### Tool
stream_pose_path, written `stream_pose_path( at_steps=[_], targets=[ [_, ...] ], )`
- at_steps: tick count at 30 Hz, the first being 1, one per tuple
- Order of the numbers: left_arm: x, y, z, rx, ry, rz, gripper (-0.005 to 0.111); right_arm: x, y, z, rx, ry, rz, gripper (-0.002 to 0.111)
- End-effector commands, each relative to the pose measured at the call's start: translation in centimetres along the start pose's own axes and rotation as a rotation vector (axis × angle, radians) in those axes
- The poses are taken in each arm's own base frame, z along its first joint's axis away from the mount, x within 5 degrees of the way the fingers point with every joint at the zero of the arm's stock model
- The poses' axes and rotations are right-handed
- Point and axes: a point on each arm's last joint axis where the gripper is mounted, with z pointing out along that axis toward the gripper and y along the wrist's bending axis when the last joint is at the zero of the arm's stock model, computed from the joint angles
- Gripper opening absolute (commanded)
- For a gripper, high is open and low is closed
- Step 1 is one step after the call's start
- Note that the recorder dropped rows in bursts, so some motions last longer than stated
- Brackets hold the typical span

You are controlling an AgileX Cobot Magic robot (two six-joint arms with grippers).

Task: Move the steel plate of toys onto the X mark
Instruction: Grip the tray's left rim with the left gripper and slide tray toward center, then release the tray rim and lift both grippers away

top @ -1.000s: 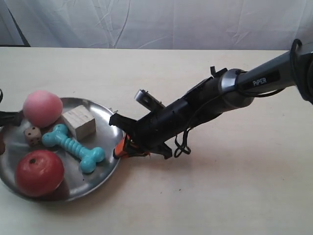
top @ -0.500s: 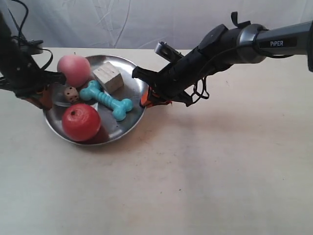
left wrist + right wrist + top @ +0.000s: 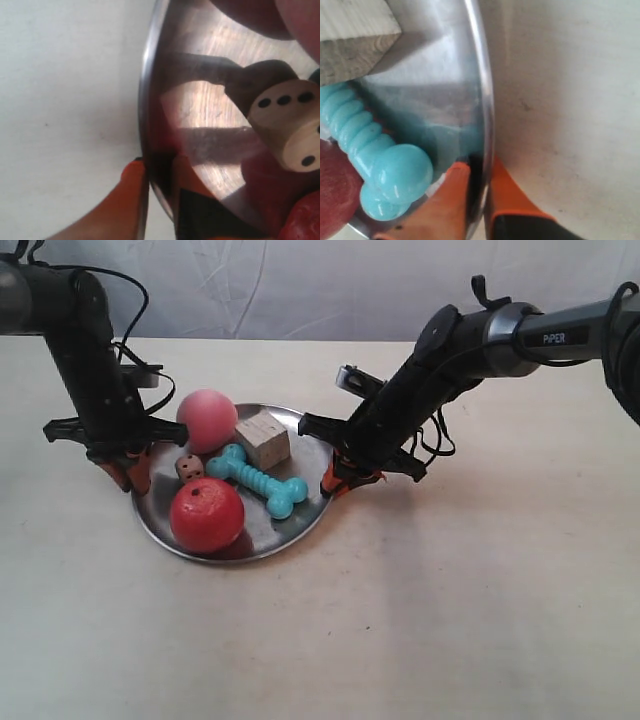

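Note:
The steel plate (image 3: 262, 544) sits left of the table's middle in the exterior view. It holds a red apple (image 3: 207, 515), a pink ball (image 3: 207, 420), a teal bone (image 3: 258, 480), a wooden cube (image 3: 262, 438) and a small die (image 3: 188, 468). My left gripper (image 3: 130, 468) is starting to open at the plate's left rim (image 3: 145, 100), with the die (image 3: 290, 130) close by. On the opposite rim (image 3: 487, 100), beside the bone (image 3: 385, 170), my right gripper (image 3: 338, 480) (image 3: 477, 185) is shut. No X mark shows in any view.
The pale beige table (image 3: 480, 590) stretches to the right of and in front of the plate. A white cloth backdrop (image 3: 300, 290) hangs behind the table's far edge. Cables trail from both arms near the plate.
The plate with its toys has travelled to the right across the table, held at both rims. The left arm has come into the exterior view; the left gripper is starting to open, and the right stays shut on the plate.

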Motion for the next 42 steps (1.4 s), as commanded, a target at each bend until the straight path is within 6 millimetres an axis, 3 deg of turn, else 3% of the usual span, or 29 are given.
stream_pose_path(
  at_steps=[1,10,13,16,18,26,32,36,42],
  targets=[
    [0.2,-3.5,-0.1,0.138,0.015,0.0,0.005,0.3,2.0,0.4,-0.043,0.004,-0.057,-0.001],
    [0.0,-3.2,-0.9,0.088,-0.012,0.018,0.049,0.3,1.9,0.4,-0.041,0.002,-0.047,0.0],
    [0.1,-3.2,-1.6,0.068,-0.029,0.03,0.058,0.3,1.9,0.4,-0.041,0.002,-0.045,0.012],
    [0.4,-3.2,-3.0,0.047,-0.061,0.044,0.059,0.3,1.9,0.4,-0.042,0.003,-0.036,0.034],
    [0.7,-3.2,-3.9,0.031,-0.082,0.053,0.059,0.3,1.8,0.3,-0.038,0.004,-0.025,0.041],
    [0.9,-2.7,-4.6,-0.039,-0.096,0.078,0.059,0.0,0.6,-1.1,-0.048,0.035,0.009,0.042],
    [0.9,-2.6,-4.5,-0.047,-0.09,0.08,0.059,-0.2,0.7,-2.2,-0.052,0.01,0.005,0.042],
    [0.9,-1.6,-4.5,-0.152,-0.085,0.078,0.059,0.0,0.8,-2.2,-0.053,0.022,0.002,0.042],
    [1.1,-1.1,-5.6,-0.227,-0.11,0.086,0.059,-0.1,1.1,-3.5,-0.013,-0.013,-0.047,0.042]
  ],
)
